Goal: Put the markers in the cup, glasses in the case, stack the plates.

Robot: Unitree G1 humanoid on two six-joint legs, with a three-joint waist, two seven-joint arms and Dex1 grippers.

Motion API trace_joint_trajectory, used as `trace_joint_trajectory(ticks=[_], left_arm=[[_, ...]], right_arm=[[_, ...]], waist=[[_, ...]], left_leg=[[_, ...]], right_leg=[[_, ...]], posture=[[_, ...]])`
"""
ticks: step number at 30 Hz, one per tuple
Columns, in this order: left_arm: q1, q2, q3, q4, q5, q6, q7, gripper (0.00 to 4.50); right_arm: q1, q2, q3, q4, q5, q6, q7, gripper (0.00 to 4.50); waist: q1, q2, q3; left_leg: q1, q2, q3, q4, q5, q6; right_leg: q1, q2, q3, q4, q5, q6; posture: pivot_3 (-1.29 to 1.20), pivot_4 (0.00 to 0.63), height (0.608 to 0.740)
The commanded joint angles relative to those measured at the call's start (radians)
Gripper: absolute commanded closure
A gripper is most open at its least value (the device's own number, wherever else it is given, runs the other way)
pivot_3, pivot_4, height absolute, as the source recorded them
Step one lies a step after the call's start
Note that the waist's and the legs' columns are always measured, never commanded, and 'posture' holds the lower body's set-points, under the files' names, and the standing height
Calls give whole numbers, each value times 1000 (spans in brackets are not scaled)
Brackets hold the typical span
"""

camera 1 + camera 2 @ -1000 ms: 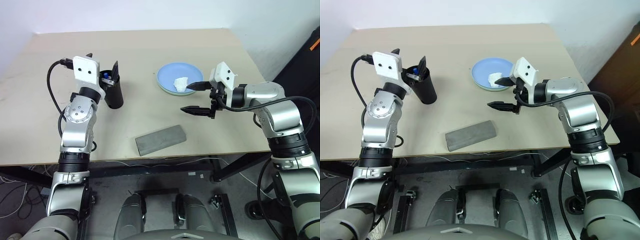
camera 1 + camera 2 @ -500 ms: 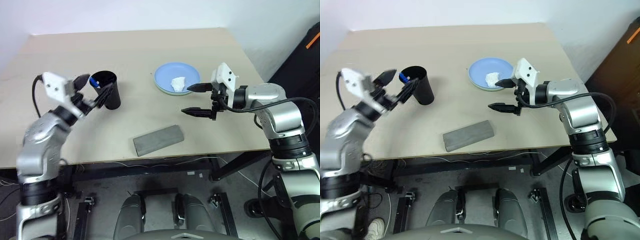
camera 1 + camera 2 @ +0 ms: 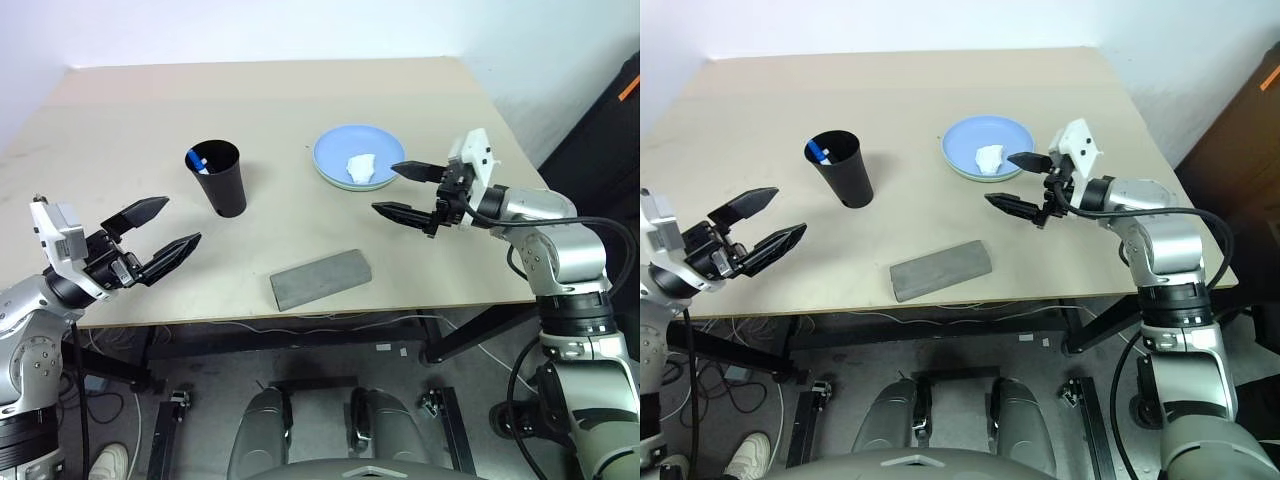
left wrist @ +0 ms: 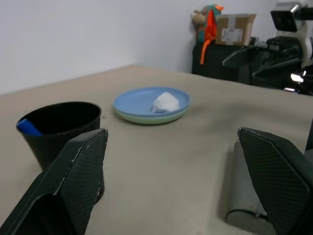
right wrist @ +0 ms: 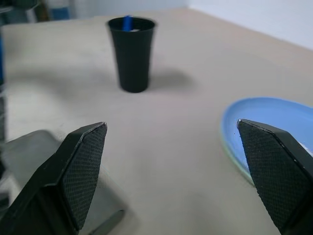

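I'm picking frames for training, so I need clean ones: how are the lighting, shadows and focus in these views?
Eye views: even, soft light, no glare, faint shadow beside the cup.
Left wrist view: plates fairly sharp, own fingers soft.
Right wrist view: cup sharp, case blurred.

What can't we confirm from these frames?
- Blue-capped marker: only a blue tip shows above the cup rim; the cup wall hides the rest.
- Glasses: the case is shut, contents hidden.
- Green plate: only its edge shows under the blue plate; tissue on top.
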Motion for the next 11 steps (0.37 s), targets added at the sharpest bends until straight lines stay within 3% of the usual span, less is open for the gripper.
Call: trace_joint_trajectory(ticks=[1, 11], left_arm=[[4, 26, 3, 57, 9, -41, -68, 47], [18, 59, -26, 113, 44, -24, -117, 47]], right_arm=[[44, -36, -59, -53, 43, -9, 16, 0], [91, -68, -71, -23, 18, -123, 40, 0]], waist=[[-2, 0, 0], [-5, 1, 0]], left_leg=[[-1, 0, 0, 0, 1, 1], [0, 1, 0, 0, 0, 0]], right_leg=[[0, 0, 0, -1, 0, 0], [-1, 0, 0, -1, 0, 1]], posture=[[0, 150, 735], [0, 150, 735]])
